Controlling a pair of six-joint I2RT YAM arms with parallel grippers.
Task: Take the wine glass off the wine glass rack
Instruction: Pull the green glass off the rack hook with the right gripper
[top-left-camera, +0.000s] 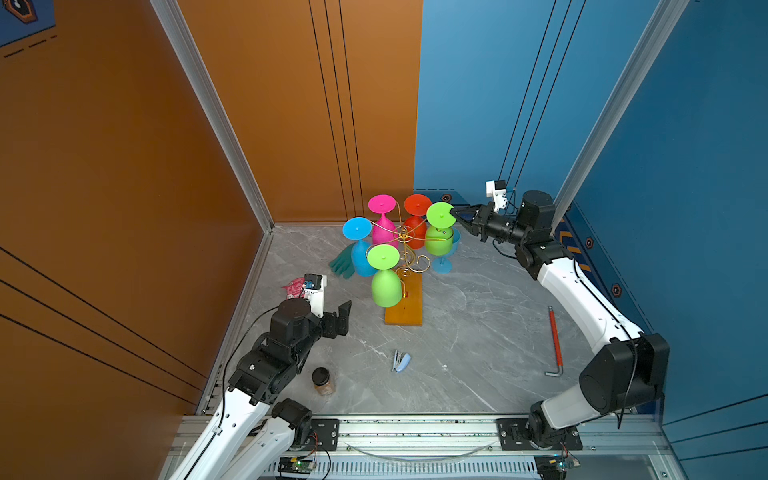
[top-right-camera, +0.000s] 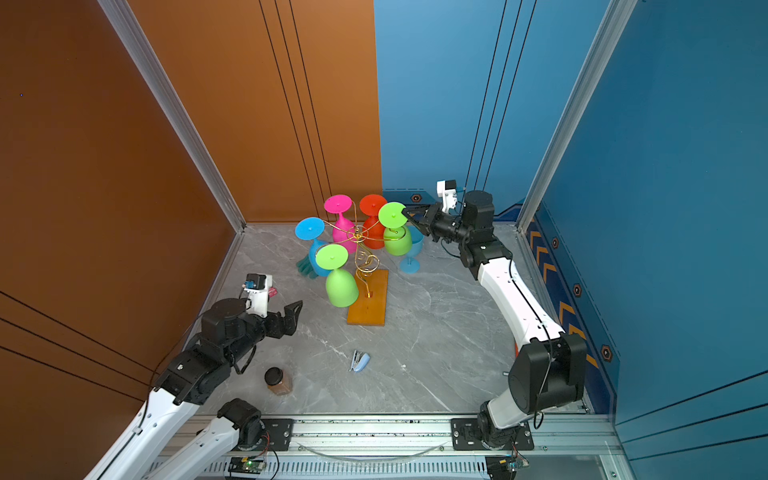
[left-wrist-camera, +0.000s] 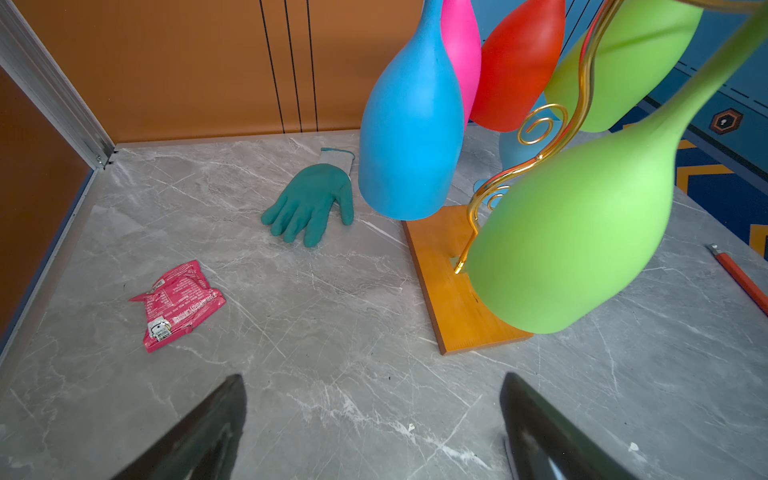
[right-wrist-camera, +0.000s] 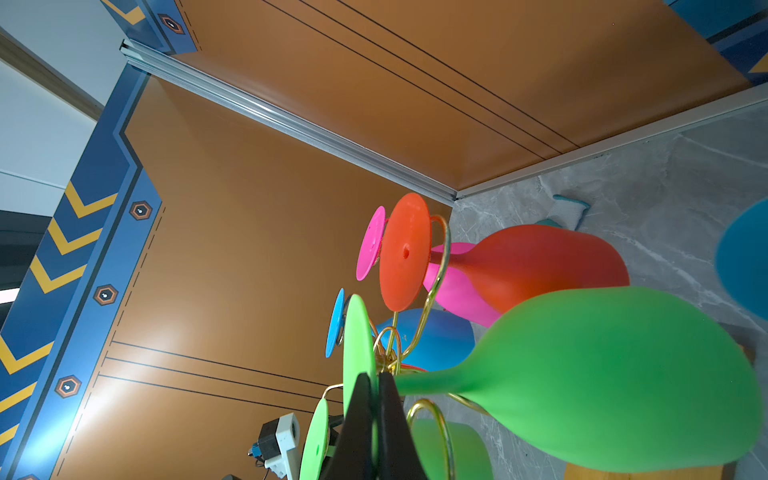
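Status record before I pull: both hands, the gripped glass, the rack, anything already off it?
right hand: shut on foot of rear green glass
left hand: open, empty, raised beside rack
rear green glass: upside down, not yet clear of rack
glasses hanging: pink, red, blue, front green, rear green
off rack: light blue glass, upright on table

R jaws nipped on far grn glass (top-left-camera: 436, 245) foot | hung on rack (top-left-camera: 405, 307) | L jaws apart

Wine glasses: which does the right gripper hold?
The green wine glass on the right of the wine glass rack; the right gripper pinches its foot. The other green glass hangs untouched in front.
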